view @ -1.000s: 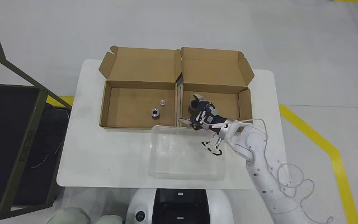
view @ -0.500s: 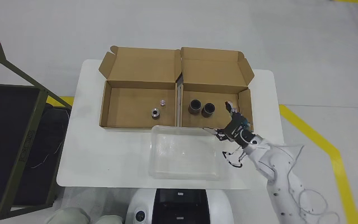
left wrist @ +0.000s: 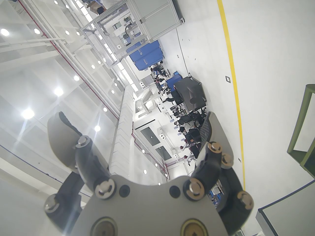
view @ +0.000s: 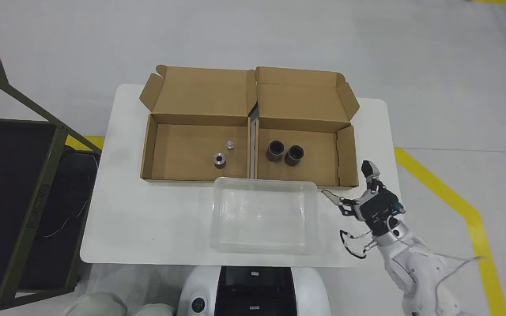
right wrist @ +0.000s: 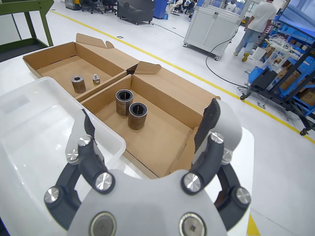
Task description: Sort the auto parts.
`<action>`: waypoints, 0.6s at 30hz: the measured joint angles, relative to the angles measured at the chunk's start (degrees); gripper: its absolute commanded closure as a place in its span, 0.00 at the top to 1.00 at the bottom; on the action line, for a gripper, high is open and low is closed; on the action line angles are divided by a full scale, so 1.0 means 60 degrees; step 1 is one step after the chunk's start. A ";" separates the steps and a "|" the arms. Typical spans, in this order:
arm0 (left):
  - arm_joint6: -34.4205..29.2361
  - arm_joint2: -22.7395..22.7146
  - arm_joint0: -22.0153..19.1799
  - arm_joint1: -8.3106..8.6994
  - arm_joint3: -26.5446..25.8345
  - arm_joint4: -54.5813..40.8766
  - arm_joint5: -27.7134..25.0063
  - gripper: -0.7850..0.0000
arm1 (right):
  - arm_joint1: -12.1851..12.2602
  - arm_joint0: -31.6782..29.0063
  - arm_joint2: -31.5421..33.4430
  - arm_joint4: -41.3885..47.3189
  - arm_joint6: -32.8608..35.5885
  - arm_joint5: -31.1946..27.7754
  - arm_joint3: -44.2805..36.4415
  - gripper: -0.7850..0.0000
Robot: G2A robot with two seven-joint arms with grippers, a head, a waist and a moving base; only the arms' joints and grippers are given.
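Two dark cylindrical bearings (view: pixel 276 150) (view: pixel 295 154) stand upright side by side in the right cardboard box (view: pixel 320 163); the right wrist view shows them too (right wrist: pixel 124 101) (right wrist: pixel 137 115). In the left box (view: pixel 174 162) are a grey metal bushing (view: pixel 219 159) (right wrist: pixel 78 84) and a small silver part (view: pixel 229 144) (right wrist: pixel 96 79). My right gripper (view: pixel 350 182) (right wrist: pixel 147 114) is open and holds nothing, just off the right box's front right corner. My left gripper (left wrist: pixel 134 121) is open, holds nothing, and points out into the room.
A clear plastic tray (view: pixel 265 181) (right wrist: pixel 49 82) lies in front of the boxes, holding nothing, its right rim close to my right gripper. A green metal cart (view: pixel 32 205) stands left of the white table (view: pixel 150 221).
My right gripper has drawn back from above the right box to the table's front right. A second bearing now stands beside the first.
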 measured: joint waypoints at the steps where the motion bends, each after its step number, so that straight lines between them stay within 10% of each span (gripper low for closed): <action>1: 0.0000 0.0000 0.0000 0.0000 0.0000 0.0000 0.0000 1.00 | 0.0007 -0.0152 0.0067 0.0026 -0.0109 0.0104 -0.0057 1.00; 18: 0.0000 0.0000 0.0000 0.0000 0.0000 0.0000 0.0000 1.00 | 0.0077 -0.1316 0.0954 0.0666 -0.0459 0.0821 -0.0805 1.00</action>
